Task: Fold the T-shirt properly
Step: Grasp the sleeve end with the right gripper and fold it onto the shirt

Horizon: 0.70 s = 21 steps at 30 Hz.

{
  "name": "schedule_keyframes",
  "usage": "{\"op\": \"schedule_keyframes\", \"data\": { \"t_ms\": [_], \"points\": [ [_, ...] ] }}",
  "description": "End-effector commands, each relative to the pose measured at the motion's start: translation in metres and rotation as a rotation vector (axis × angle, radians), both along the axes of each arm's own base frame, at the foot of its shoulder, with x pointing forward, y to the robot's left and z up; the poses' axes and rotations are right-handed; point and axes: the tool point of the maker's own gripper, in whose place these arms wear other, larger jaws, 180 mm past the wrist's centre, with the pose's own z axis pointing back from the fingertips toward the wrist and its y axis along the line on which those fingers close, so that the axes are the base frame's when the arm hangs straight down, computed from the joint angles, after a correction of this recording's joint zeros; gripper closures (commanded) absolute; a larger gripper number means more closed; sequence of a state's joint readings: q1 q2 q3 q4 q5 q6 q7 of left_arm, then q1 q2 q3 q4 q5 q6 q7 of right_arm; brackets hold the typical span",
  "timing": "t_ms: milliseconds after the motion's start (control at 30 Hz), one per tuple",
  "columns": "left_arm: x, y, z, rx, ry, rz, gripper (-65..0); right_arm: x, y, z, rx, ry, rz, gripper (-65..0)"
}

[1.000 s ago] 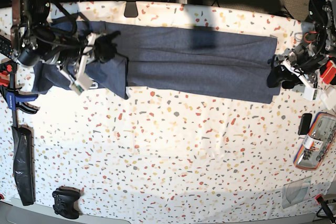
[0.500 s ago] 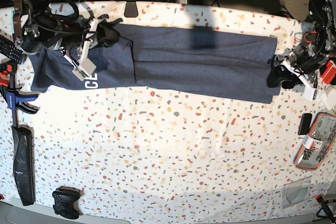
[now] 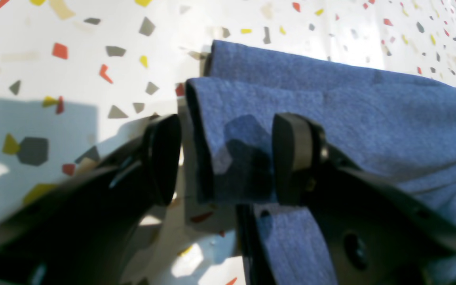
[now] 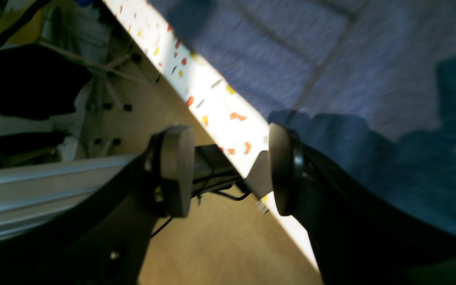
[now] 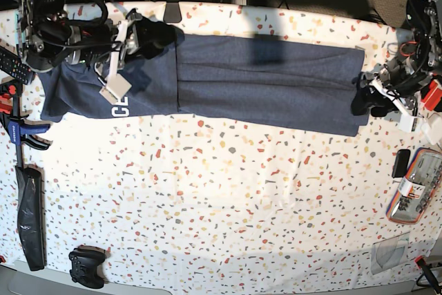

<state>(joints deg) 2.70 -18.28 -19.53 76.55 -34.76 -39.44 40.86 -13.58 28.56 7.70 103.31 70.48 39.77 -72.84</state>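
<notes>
T-shirt (image 5: 262, 81) stretched as a long narrow band across the far side of the speckled tabletop (image 5: 242, 205), already folded lengthwise. One end flap near the right gripper (image 5: 148, 38) laid open, a bit of white lettering (image 5: 119, 110) showing. Right gripper (image 4: 230, 170) above the cloth by the tabletop edge, jaws apart, holding nothing. Left gripper (image 3: 224, 158) at the other end, jaws apart around the folded corner, not pinching it. Judged roughly midway: long folds done, crosswise folds into a compact stack left.
</notes>
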Motion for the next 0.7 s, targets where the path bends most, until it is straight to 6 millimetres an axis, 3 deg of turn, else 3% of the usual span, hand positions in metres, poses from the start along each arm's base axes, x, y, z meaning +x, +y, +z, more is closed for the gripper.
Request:
{"op": "schedule_keyframes", "data": {
  "t_ms": [0,133,333,667],
  "points": [
    [0.009,0.007,0.017,0.003,-0.048,-0.006,-35.7,0.012,-0.004,0.013,0.009,-0.06,-0.013,-30.5],
    [0.004,0.014,0.02,-0.014,-0.004,-0.025,-35.7,0.032,-0.023,0.021,-0.035,-0.124,-0.079,-30.5],
    [-0.009,0.006,0.012,-0.113,0.086,-0.046,-35.7,0.059,-0.055,0.046,-0.041,-0.229,-0.203,-30.5],
    [-0.028,-0.02,0.002,-0.329,0.189,-0.069,-35.6,0.075,-0.1,0.071,-0.067,-0.327,-0.356,-30.5]
  ]
}}
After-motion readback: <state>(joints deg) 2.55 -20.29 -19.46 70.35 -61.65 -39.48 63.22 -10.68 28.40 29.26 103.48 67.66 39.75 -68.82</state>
